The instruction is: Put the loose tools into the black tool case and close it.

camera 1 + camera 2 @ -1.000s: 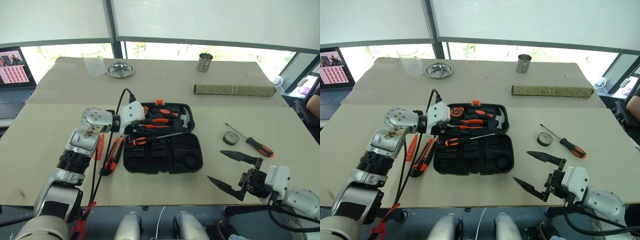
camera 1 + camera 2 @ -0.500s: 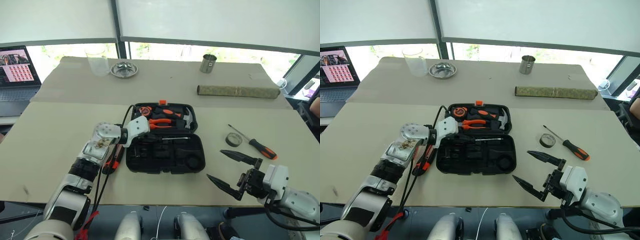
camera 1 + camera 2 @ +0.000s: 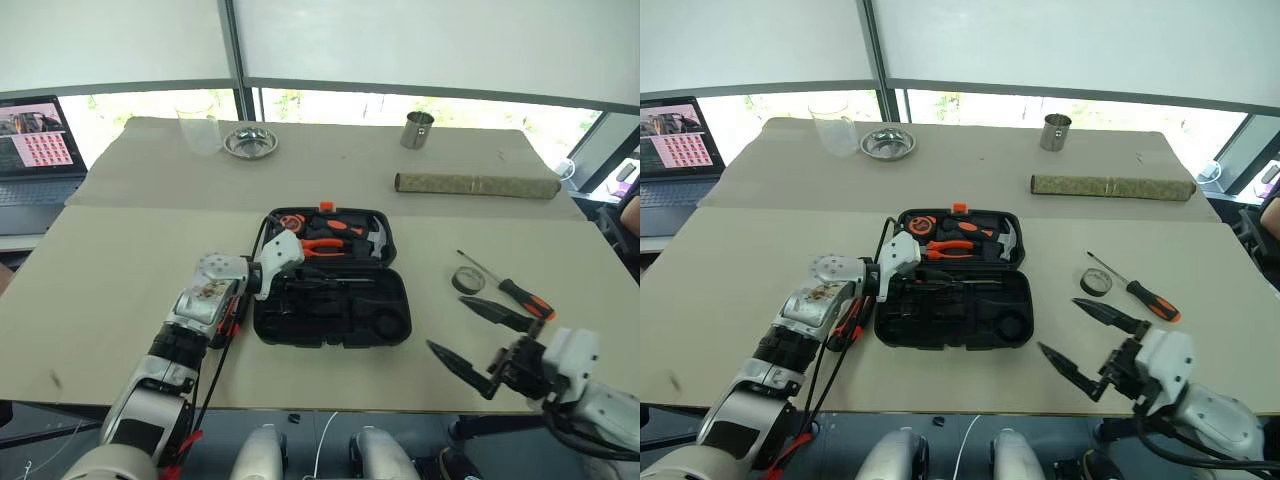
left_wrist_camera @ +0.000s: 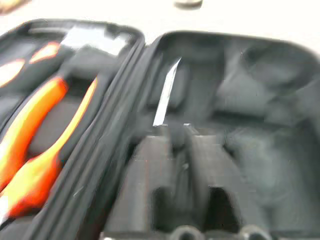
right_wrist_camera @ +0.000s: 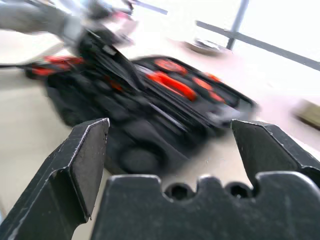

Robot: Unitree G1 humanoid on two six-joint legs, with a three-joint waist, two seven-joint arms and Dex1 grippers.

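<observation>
The black tool case [image 3: 395, 310] lies open at the table's middle, with orange-handled pliers [image 3: 325, 245] and a hammer [image 3: 372, 237] in its far half. My left gripper [image 3: 288, 283] reaches into the near half from the case's left side, fingers [image 4: 150, 170] slightly apart. A screwdriver shaft [image 4: 167, 92] lies in the tray just past the fingertips. An orange-black utility knife [image 3: 849, 323] lies beside my left arm, partly hidden. Right of the case are a dark tape roll [image 3: 466, 279] and an orange-and-black screwdriver [image 3: 512, 290]. My right gripper [image 3: 446, 320] hovers open near them, empty.
At the table's far side stand a glass beaker [image 3: 200, 130], a steel dish [image 3: 251, 141], a metal cup [image 3: 417, 130] and a long rolled tube [image 3: 475, 184]. A laptop [image 3: 35, 150] sits at the far left. A person's arm [image 3: 632, 215] shows at the right edge.
The screwdriver still lies in the case's near tray, and my left gripper's fingers have parted. My right gripper has shifted to the right, still wide open.
</observation>
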